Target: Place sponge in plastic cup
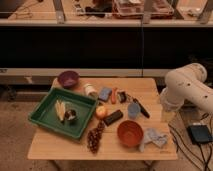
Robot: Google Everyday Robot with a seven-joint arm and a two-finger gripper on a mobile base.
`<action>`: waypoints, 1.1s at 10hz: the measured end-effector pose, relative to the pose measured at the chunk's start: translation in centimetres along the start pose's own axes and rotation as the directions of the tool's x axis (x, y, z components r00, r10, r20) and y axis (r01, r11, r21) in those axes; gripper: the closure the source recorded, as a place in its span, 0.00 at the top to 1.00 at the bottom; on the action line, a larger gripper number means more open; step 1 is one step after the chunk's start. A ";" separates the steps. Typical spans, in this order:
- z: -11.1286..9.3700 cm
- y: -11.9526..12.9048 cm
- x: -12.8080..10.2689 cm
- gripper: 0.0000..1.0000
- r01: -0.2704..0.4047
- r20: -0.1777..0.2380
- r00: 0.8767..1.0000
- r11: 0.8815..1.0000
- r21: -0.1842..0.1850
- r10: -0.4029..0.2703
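Wooden table (pixel 65 145) before dark counter (pixel 100 47), tool (pixel 168 114) beside its edge

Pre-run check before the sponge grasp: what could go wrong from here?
1. Blue sponge lies between a white can and an orange-red item; the pincer, by the table's right edge, could knock either.
2. Blue plastic cup looks narrow, crowded by a black tool; it might tip.

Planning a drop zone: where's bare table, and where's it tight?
Bare table: the front-left corner between tray and grapes, and the back-right corner behind the blue cup. Crowded: the middle, around sponge, round fruit, black block and red bowl. Gripper hangs by the right edge.
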 end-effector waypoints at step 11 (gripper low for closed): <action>-1.3 -12.7 -10.3 0.65 0.287 0.111 0.948 0.953 0.101 -0.298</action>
